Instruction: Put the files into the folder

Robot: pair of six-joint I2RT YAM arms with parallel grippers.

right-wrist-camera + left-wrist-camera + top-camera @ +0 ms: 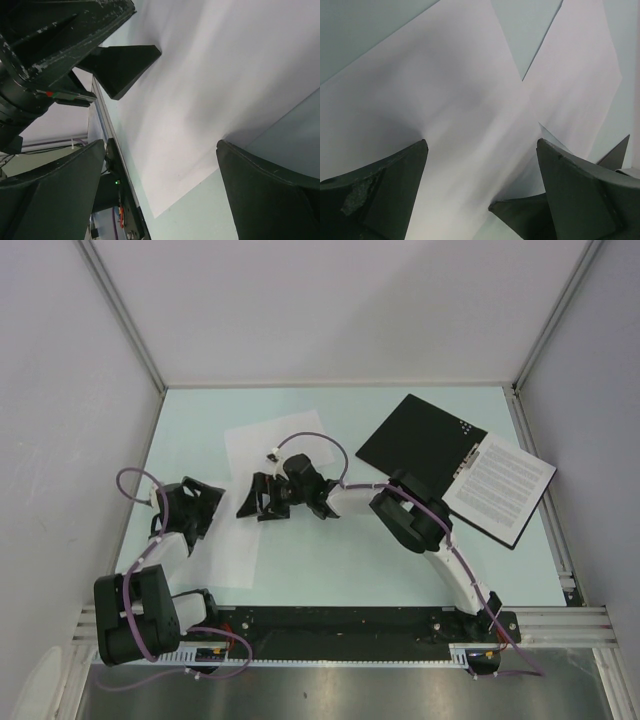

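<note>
Closest to the overhead camera is the left arm's bulky shoulder (130, 615), at the left end of the black rail (340, 620) along the table's near edge. Further in on that side, the left gripper (200, 502) hangs over the near blank sheet (215, 555) with its jaws wide apart and nothing between them. Its own camera shows both dark fingers (380, 190) spread above white paper. That sheet lies on the pale green table (350, 560), and the far blank sheet (250, 445) lies just behind it (the two seem to meet under the grippers, though which is on top cannot be told). Next comes the right gripper (258, 502), on an arm that arcs across from the right side, so that it stands just beside the left one. Its jaws are also spread and empty, low over paper near the sheet's edge. A purple cable (320, 445) loops above its wrist. Well to the right lies the folder (410, 440), open flat and turned at an angle, black inside with a few white dots. The printed sheet (500, 480) rests on the folder's right half, so one file is in the folder and the two blank ones are out on the table.
</note>
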